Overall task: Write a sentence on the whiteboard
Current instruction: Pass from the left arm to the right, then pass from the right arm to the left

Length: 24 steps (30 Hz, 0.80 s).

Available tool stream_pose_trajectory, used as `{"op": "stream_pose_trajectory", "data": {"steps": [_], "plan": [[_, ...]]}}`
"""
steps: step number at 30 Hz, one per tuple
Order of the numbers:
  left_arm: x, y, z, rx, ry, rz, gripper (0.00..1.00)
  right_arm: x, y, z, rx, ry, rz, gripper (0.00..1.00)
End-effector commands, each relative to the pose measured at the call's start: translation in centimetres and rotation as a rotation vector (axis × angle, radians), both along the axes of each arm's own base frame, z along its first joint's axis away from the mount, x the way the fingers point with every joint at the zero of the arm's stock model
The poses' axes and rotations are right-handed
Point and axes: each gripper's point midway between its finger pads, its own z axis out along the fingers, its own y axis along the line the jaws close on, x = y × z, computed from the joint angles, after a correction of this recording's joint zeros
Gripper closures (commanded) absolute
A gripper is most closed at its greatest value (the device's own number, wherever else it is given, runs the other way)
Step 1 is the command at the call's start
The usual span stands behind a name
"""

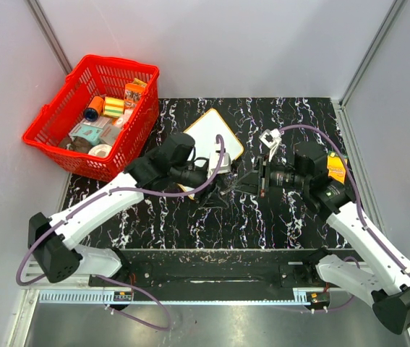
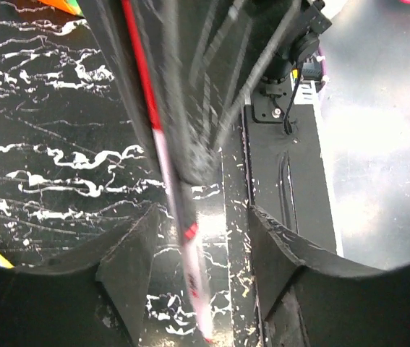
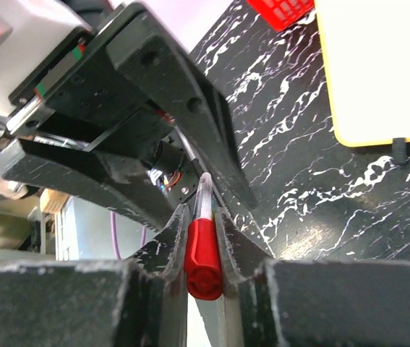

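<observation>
A white marker with a red cap (image 3: 203, 256) is held between my two grippers above the black marbled table (image 1: 299, 116). My right gripper (image 3: 203, 238) is shut on its capped end. My left gripper (image 2: 201, 246) stands open, and the marker's white barrel (image 2: 190, 249) passes between its fingers (image 2: 129, 253) without touching them. Seen from above, the left gripper (image 1: 228, 182) and right gripper (image 1: 257, 177) meet tip to tip just in front of the whiteboard (image 1: 215, 134). The whiteboard (image 3: 378, 72) has a yellow rim and its visible face is plain white. The sentence is out of view.
A red basket (image 1: 92, 116) holding several small packages stands at the back left, partly off the table. A small orange object (image 1: 270, 137) lies right of the whiteboard. Grey walls close in both sides and the back.
</observation>
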Motion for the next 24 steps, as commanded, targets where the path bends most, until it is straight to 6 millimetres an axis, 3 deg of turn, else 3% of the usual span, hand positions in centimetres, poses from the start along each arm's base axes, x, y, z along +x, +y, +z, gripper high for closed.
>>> {"op": "stream_pose_trajectory", "data": {"steps": [1,5,10,14,15,18,21,24], "plan": [[0.4,1.2,1.8,-0.063,-0.129,0.065,0.40,0.8,-0.6,1.9,0.016,-0.085,-0.081,1.00],[-0.2,2.4,-0.6,-0.004,-0.106,0.075,0.39,1.3,-1.5,3.1,0.029,-0.131,-0.159,1.00],[-0.6,3.2,-2.0,0.027,-0.081,0.084,0.47,1.3,-1.4,3.4,0.037,-0.138,-0.157,1.00],[-0.2,3.0,-2.0,0.031,-0.068,0.089,0.66,1.2,-1.3,3.2,0.042,-0.128,-0.150,1.00],[-0.2,2.9,-1.9,0.029,-0.067,0.085,0.79,1.1,-1.2,3.2,0.044,-0.127,-0.141,1.00],[0.0,2.4,-1.5,0.018,-0.056,0.068,1.00,1.0,-1.3,3.1,0.044,-0.124,-0.138,1.00],[0.0,1.9,-1.2,0.011,-0.043,0.054,1.00,0.9,-1.3,3.0,0.046,-0.120,-0.136,1.00],[0.2,1.8,-1.0,0.006,-0.048,0.057,1.00,0.7,-1.3,3.2,0.063,-0.122,-0.140,0.75]]}}
